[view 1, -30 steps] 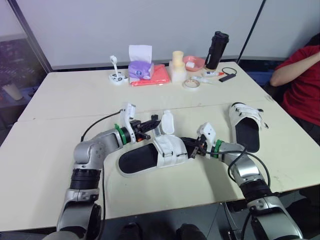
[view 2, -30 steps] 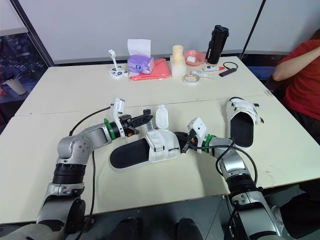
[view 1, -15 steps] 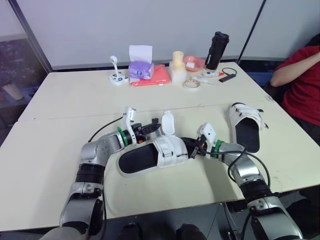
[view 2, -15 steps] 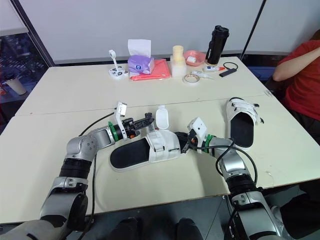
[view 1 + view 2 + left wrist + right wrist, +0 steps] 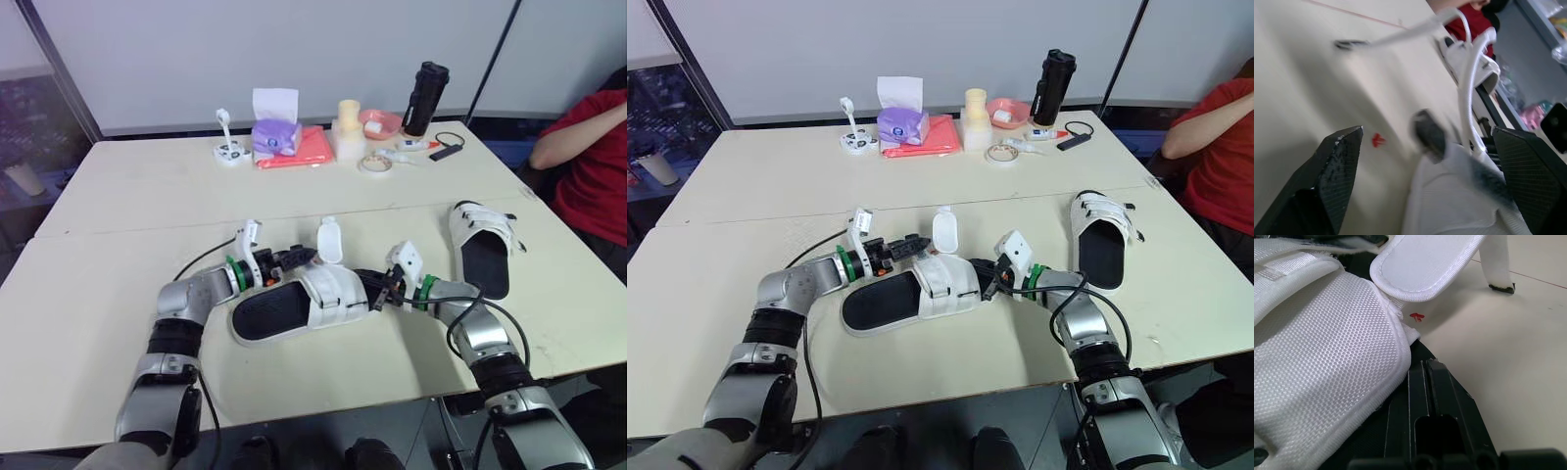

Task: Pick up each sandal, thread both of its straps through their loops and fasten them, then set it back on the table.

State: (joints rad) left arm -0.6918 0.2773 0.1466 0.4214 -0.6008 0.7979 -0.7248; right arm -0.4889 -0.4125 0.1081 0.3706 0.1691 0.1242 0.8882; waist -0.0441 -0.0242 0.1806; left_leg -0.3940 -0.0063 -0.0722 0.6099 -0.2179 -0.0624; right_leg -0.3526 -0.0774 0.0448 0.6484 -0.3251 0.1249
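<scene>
**Open sandal** [image 5: 294, 304], white upper on a black sole, lies flat on the table [image 5: 147, 196] with one strap [image 5: 328, 241] standing upright. **Left gripper** [image 5: 302, 257] sits at this sandal's far edge, its fingers [image 5: 1337, 161] spread wide with the strap between them. **Right gripper** [image 5: 380, 289] meets the sandal's toe end; whether it grips cannot be told. **Second sandal** [image 5: 485, 250] lies well apart, on the robot's right.
</scene>
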